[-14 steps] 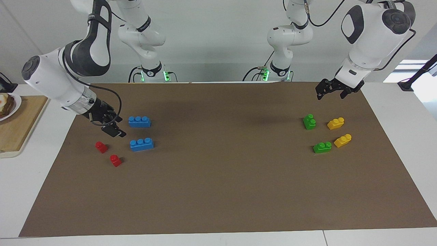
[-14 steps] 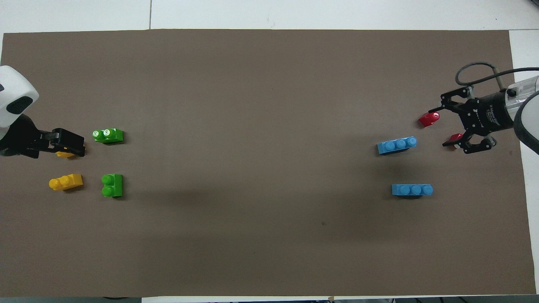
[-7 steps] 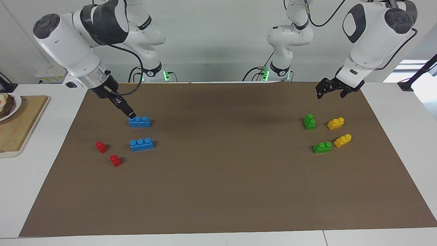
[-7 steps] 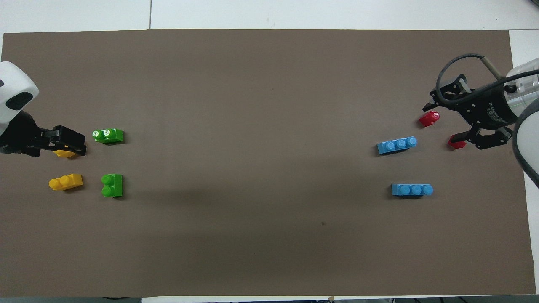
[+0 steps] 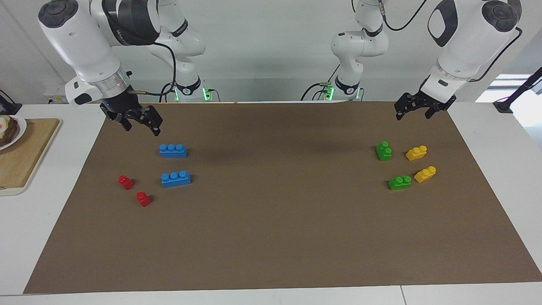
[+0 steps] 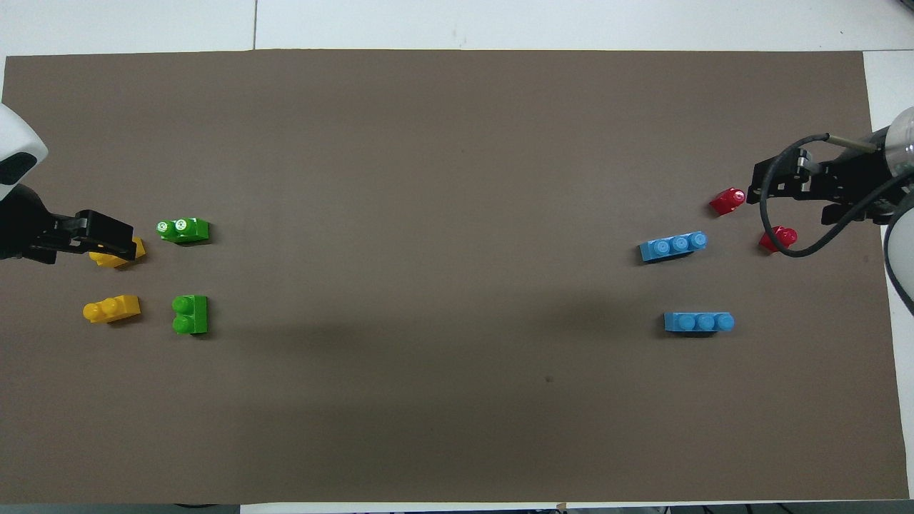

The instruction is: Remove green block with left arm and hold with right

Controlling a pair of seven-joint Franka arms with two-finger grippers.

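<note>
Two green blocks lie on the brown mat (image 5: 271, 237) toward the left arm's end. One (image 5: 383, 151) (image 6: 190, 314) is nearer the robots. The other (image 5: 399, 182) (image 6: 183, 229) lies farther out. My left gripper (image 5: 413, 112) (image 6: 107, 239) is open and empty. It hangs above the mat at the left arm's end, clear of both green blocks. In the overhead view it covers part of a yellow brick. My right gripper (image 5: 142, 123) (image 6: 767, 187) is open and empty. It is raised over the mat at the right arm's end, above the blue and red bricks.
Two yellow bricks (image 5: 416, 153) (image 5: 425, 174) lie beside the green blocks. Two blue three-stud bricks (image 5: 173, 151) (image 5: 175, 179) and two red bricks (image 5: 125, 182) (image 5: 143, 198) lie toward the right arm's end. A wooden board (image 5: 21, 156) with a plate lies off the mat there.
The right arm has lifted from low beside the blue and red bricks and drawn back toward its base, turning its gripper. The left gripper has risen slightly. No block has moved.
</note>
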